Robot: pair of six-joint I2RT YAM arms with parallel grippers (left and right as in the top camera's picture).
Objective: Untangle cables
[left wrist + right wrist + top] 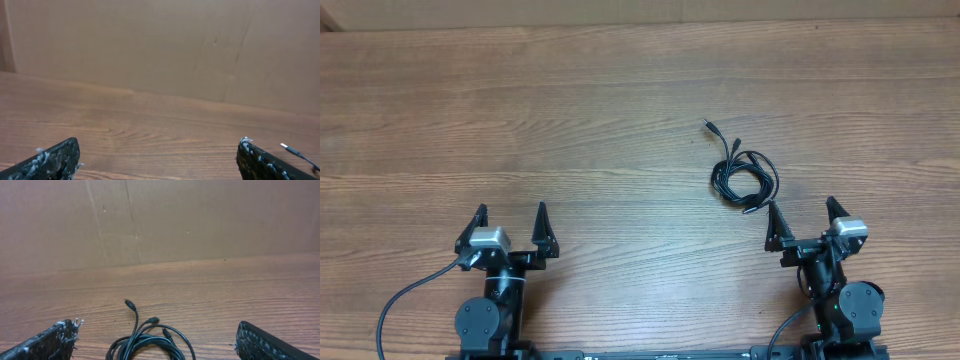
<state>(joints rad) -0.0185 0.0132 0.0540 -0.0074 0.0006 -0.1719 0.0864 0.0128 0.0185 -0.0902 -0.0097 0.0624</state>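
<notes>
The cables (744, 176) lie in one tangled black coil on the wooden table, right of centre, with plug tips (709, 126) sticking out toward the back. In the right wrist view the cables (150, 342) sit just ahead of and between the fingers, apart from them. My right gripper (804, 214) stands open close in front of the coil, nothing in it. Far to the left, my left gripper (510, 218) is open and empty. The left wrist view shows only a plug tip (285, 146) at its right edge.
A brown cardboard wall (160, 220) runs along the back edge of the wooden table (570, 120). Thick black arm cables (395, 305) trail near the front edge by each arm base.
</notes>
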